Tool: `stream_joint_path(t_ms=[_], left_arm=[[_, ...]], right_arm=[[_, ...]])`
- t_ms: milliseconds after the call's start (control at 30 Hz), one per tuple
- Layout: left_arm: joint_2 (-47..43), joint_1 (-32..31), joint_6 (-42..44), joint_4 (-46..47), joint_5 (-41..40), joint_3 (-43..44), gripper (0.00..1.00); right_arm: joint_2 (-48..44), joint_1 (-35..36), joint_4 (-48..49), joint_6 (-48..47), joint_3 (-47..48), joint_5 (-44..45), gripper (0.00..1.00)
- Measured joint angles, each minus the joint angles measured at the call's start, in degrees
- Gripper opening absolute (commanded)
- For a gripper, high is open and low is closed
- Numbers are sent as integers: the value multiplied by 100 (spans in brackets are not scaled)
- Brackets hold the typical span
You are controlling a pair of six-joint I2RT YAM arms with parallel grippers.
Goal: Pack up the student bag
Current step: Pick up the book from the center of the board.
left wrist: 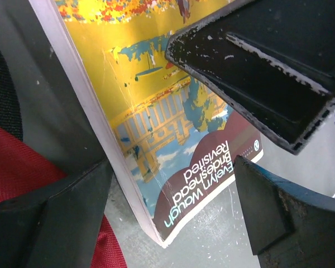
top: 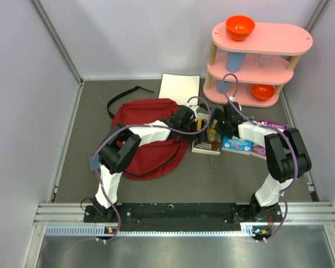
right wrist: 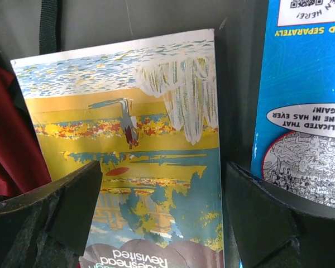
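The student bag (top: pixel 148 137), a dark red backpack with black straps, lies flat left of centre, and my left arm reaches across it. A paperback book (top: pixel 206 145) with a yellow and blue cover lies flat just right of the bag. Both grippers hover over that book. My left gripper (left wrist: pixel 173 218) is open, its fingers (left wrist: pixel 285 218) straddling the book's (left wrist: pixel 156 128) lower corner. My right gripper (right wrist: pixel 162 218) is open too, with the book (right wrist: pixel 139 139) between its fingers (right wrist: pixel 273 223). Neither is closed on it. A red edge of the bag (left wrist: pixel 11 167) shows beside the left finger.
A blue book (top: pixel 237 145) and a purple book (top: pixel 271 127) lie right of the paperback; the blue one sits close to my right finger. A white sheet (top: pixel 180 88) lies behind. A pink shelf (top: pixel 257 61) holding orange bowls stands at the back right.
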Motion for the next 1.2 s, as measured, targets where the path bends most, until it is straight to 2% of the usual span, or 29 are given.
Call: stream_joint_path(t_ms=[133, 200, 233, 300, 333, 400, 467, 533, 567, 600, 767, 933, 1200], left_arm=[[50, 39, -122, 114, 210, -63, 83], [46, 83, -197, 271, 299, -186, 76], [28, 98, -243, 365, 334, -247, 69], [-28, 129, -319, 608, 367, -470, 63], [-52, 138, -367, 669, 387, -551, 53], [-107, 144, -424, 739, 417, -704, 42], [-131, 149, -496, 737, 492, -804, 26], [-153, 149, -584, 734, 573, -846, 15], [-166, 149, -601, 741, 619, -846, 4], [-181, 144, -610, 728, 656, -848, 0], [-251, 136, -603, 557, 800, -850, 0], [-446, 61, -507, 267, 815, -850, 0], [-1281, 39, -299, -387, 638, -857, 0]], right_arm=[[-133, -22, 337, 107, -264, -140, 86], [-190, -52, 505, 175, -389, -238, 84], [-221, -68, 584, 197, -459, -278, 82], [-293, -90, 750, 236, -603, -348, 80], [-350, -103, 835, 271, -708, -391, 78], [-487, -111, 944, 323, -901, -474, 76], [-623, -116, 1014, 367, -1073, -531, 75], [-737, -125, 1025, 402, -1204, -588, 75], [-778, -133, 1008, 411, -1239, -608, 75], [-824, -138, 986, 431, -1279, -632, 75], [-1093, -138, 671, 452, -1397, -734, 78], [-1517, -120, 203, 520, -1508, -962, 86], [-3213, -107, -304, 678, -1589, -931, 92]])
